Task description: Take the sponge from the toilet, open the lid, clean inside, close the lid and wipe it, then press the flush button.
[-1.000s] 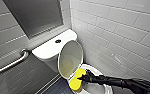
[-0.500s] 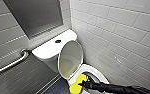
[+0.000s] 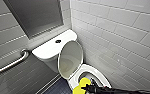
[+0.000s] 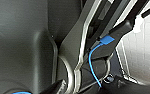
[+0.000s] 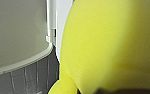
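Sponge held over the open toilet (image 3: 51, 48).
The right fingers (image 3: 88, 88) clamped the yellow sponge (image 3: 82, 82) at six o'clock in the head view; the lid (image 3: 70, 58) stood raised.

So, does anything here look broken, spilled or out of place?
Nothing stands out. The lid is raised, the sponge is at the toilet rim, and no spill or crack shows.
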Controlling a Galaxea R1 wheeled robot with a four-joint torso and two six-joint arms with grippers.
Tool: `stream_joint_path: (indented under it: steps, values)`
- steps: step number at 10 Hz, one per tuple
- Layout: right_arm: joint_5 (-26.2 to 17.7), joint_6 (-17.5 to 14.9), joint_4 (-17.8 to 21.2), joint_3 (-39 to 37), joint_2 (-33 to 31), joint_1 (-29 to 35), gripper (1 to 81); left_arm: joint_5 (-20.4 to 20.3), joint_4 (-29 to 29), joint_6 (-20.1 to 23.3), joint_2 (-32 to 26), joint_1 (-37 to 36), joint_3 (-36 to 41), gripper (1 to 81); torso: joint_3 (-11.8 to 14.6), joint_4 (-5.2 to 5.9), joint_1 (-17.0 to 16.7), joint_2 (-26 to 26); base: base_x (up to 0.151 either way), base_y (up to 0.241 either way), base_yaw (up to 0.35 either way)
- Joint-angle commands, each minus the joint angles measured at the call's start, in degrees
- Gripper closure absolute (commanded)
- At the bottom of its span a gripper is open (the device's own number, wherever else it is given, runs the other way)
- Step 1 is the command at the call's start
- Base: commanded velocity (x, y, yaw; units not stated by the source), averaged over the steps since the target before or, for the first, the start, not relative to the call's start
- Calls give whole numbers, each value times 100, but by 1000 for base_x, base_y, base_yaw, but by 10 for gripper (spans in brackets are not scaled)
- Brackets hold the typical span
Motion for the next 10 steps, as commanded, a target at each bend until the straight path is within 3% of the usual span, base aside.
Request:
stream_joint_path:
  steps: [1,6,10]
  values:
    - [-351,29,-162,712,-684,160,811,470,69,64,-74,142,166,10,0,0,0,0,0,0,0]
    - [-53,29,-180,1449,-1790,-315,811,461,78,55,-65,142,166,10,0,0,0,0,0,0,0]
    - [457,29,-189,2065,-2872,-815,811,461,96,64,-21,134,157,10,0,2,0,-2,0,0,0]
